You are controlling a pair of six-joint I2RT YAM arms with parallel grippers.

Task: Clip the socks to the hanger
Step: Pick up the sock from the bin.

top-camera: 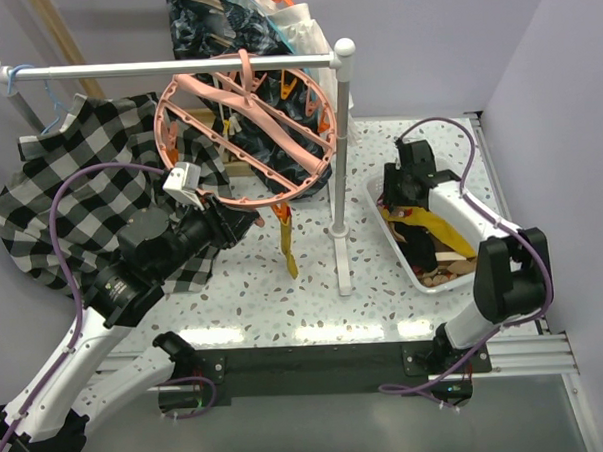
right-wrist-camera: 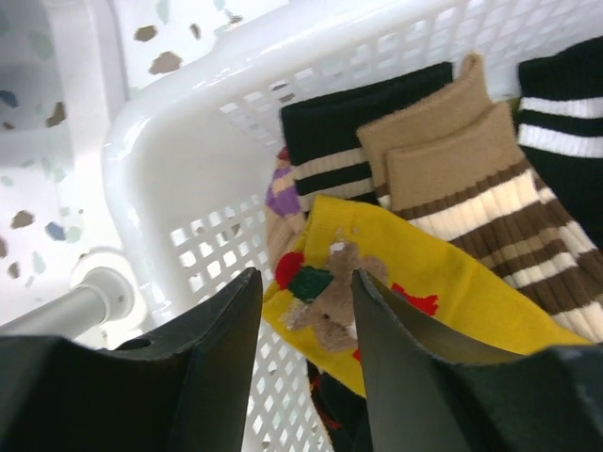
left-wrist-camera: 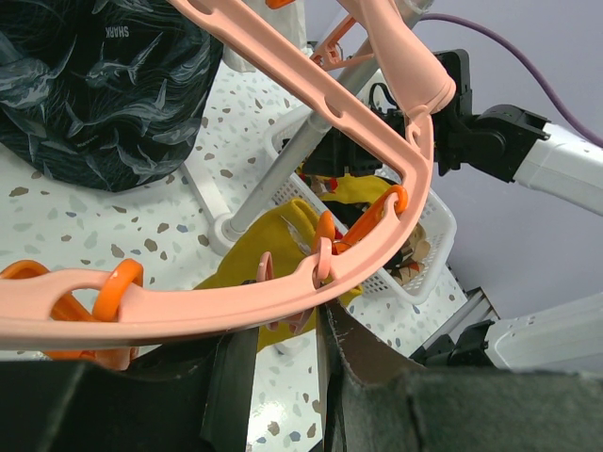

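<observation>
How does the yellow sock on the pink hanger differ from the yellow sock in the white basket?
The hung sock dangles straight down from the ring of the pink hanger; the basket sock lies flat in the white basket among other socks. The hung sock looks plain mustard; the basket sock shows a bear figure and red marks. The right hand hovers open over the basket sock only. Both are yellow.

Yellow sock [left-wrist-camera: 275,234] behind pink hanger ring [left-wrist-camera: 283,303]; white basket [left-wrist-camera: 431,247] beyond.
</observation>
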